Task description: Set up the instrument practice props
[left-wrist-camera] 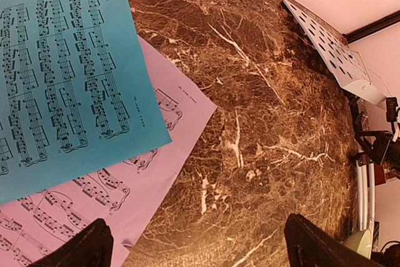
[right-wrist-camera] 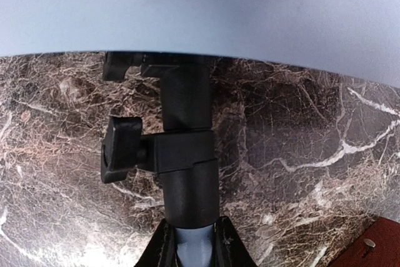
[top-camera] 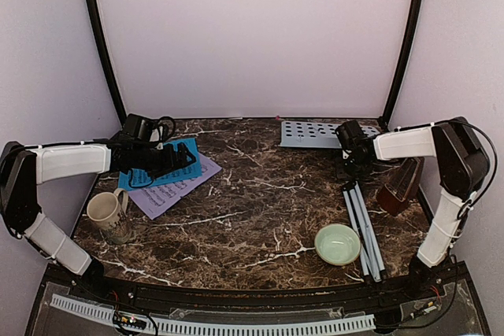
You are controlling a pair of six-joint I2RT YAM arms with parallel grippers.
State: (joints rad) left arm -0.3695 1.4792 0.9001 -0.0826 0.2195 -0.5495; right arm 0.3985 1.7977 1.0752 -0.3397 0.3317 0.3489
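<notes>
The right hand (right-wrist-camera: 195,248) pinches the pole of the music stand (right-wrist-camera: 187,154) below its black clamp; only the fingertips show, at the bottom edge. The stand lies flat at the right of the desk (top-camera: 260,194). The left hand (left-wrist-camera: 200,248) is spread wide above the edge of the lilac sheet (left-wrist-camera: 156,173), which is half covered by the blue sheet (left-wrist-camera: 62,79). At far right, the right arm partly hides the metronome (top-camera: 400,186).

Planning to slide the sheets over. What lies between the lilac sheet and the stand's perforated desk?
Nothing: the top view shows only bare marble tabletop between the lilac sheet and the perforated desk.
</notes>
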